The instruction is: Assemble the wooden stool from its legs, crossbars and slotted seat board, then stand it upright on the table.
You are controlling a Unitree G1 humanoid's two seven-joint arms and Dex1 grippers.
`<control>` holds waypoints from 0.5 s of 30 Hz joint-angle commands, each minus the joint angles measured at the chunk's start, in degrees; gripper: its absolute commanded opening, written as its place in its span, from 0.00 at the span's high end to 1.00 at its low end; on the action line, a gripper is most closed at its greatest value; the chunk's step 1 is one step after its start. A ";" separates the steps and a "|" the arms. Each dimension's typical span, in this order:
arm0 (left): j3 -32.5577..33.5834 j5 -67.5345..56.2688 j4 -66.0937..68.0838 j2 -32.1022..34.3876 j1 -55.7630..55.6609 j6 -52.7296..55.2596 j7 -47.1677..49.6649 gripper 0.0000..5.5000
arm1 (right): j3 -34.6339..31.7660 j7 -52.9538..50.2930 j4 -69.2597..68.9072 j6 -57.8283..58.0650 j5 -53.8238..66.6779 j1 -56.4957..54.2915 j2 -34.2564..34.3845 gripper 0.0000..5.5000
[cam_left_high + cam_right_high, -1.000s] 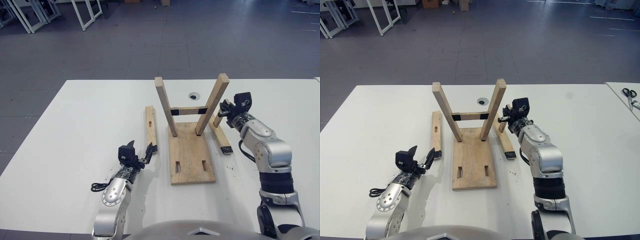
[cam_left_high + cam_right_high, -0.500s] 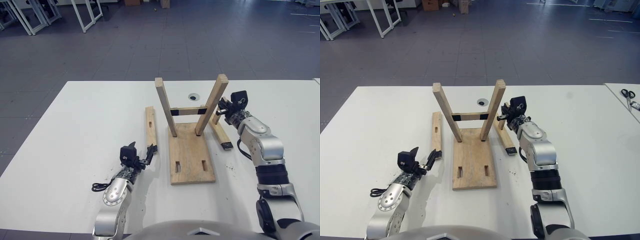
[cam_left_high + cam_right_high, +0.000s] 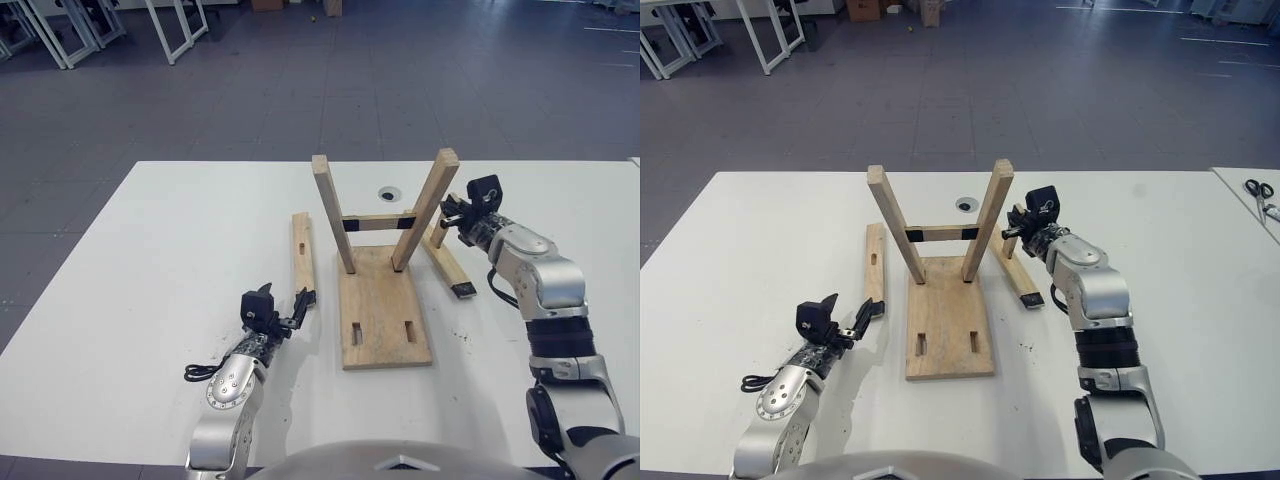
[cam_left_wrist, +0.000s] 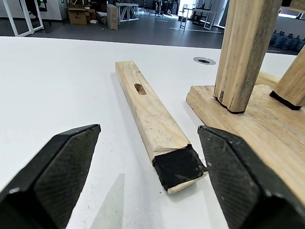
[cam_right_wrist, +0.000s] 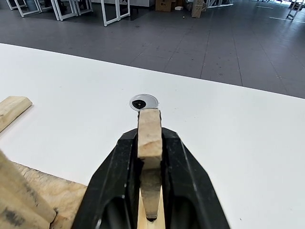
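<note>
Stool, half-built: seat board (image 3: 385,315) on table (image 3: 180,250), upright legs (image 3: 333,215) and crossbar (image 3: 378,222) fitted. Right gripper (image 5: 150,143), clamped on a crossbar standing in third leg, has swung it outward, release likely next; left gripper (image 4: 147,131) stays spread at fourth leg (image 3: 300,250).

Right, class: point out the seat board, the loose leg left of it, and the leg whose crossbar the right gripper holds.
seat board (image 3: 384,300), left eye view, bare middle of its face
loose leg (image 3: 301,262), left eye view, middle of its length
leg with the held crossbar (image 3: 449,266), left eye view, wood above its black tip
</note>
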 commanded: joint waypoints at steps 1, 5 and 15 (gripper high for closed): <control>0.71 -0.01 0.40 0.20 -0.49 0.50 0.01 0.31 | -2.68 -1.73 -8.26 10.66 1.62 6.93 -1.06 0.92; 1.34 -0.51 0.16 -0.08 -0.08 0.16 0.02 0.31 | -4.09 -3.33 -14.74 14.67 2.29 8.87 -0.21 0.92; 1.58 -0.14 -0.02 0.02 -0.52 0.59 -0.04 0.31 | -4.81 -4.17 -16.09 15.79 2.11 9.31 0.99 0.73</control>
